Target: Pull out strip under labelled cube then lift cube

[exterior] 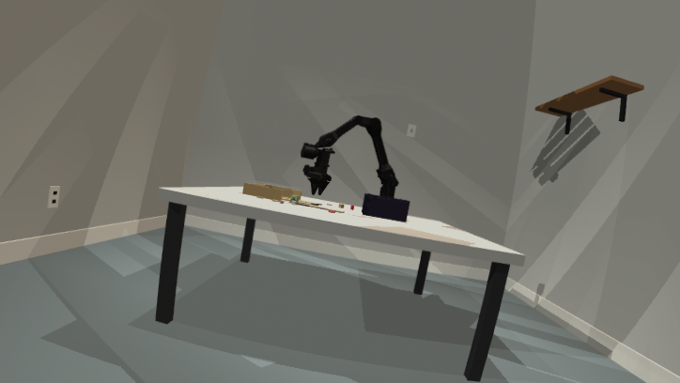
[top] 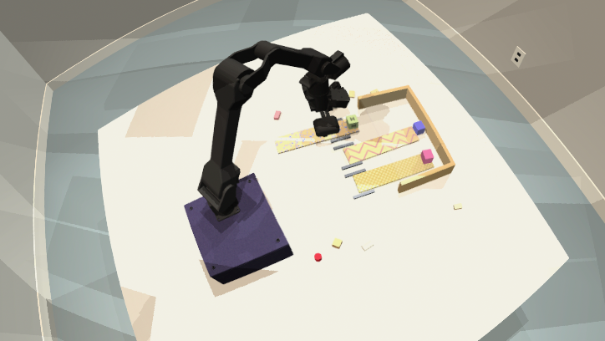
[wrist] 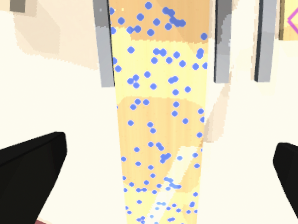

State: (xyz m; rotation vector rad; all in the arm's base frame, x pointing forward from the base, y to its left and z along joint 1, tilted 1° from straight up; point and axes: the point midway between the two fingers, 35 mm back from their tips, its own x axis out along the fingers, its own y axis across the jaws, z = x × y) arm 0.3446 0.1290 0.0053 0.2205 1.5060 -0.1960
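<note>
Our labelled cube (top: 352, 121) (exterior: 295, 198) sits at the far end of the dotted strip (top: 296, 140) (wrist: 160, 120). Above the strip, our gripper (top: 326, 126) (exterior: 318, 192) (wrist: 172, 148) hangs with fingers spread, empty. If we descend off-centre, a fingertip could knock the cube over or hit a grey rail (top: 340, 139) (wrist: 223, 45).

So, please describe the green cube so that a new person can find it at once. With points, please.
On the white table (top: 423, 262) (exterior: 342, 223), look near the wooden frame (top: 430, 127) (exterior: 262, 191). The green cube (top: 352, 121) (exterior: 295, 198) rests on the dotted strip (top: 296, 141) (wrist: 160, 120). Unlike the pink and blue cubes, it shows a letter H.
</note>
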